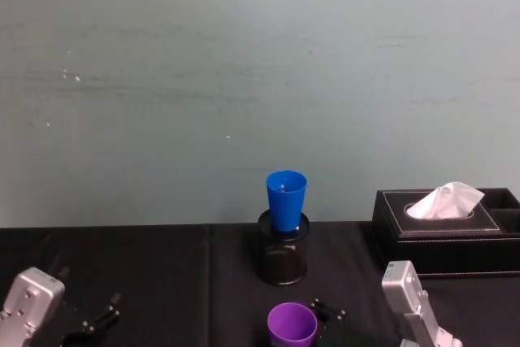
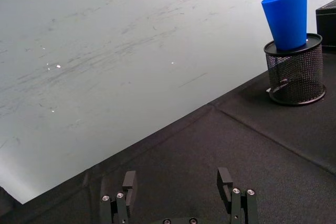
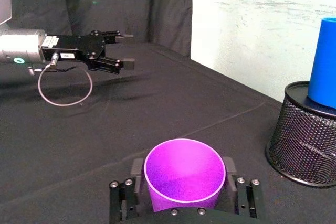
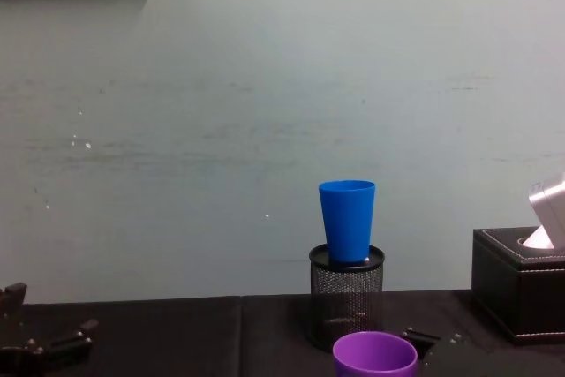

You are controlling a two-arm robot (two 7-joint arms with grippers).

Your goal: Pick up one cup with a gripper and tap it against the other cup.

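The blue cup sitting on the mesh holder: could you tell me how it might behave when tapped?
The blue cup looks like thin plastic, so probably light. It stands on top of the mesh pen holder with all of its height above it, so a firm tap may tilt it. Its smooth, tapered wall might let contact slide.

Purple cup (image 3: pixel 184 177) upright between right claw (image 3: pixel 184 203) fingers; blue cup (image 1: pixel 286 199) upright atop mesh holder (image 1: pixel 283 253).

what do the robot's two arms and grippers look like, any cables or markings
Both grippers are black, with two flat fingers on a bolted base. The left gripper sits on a silver cylindrical arm with a small teal-lit spot, carries small white labels, and a thin grey cable loops below it. The right gripper has silver screw heads along its black base. In the head view, both arms have boxy silver-grey housings.
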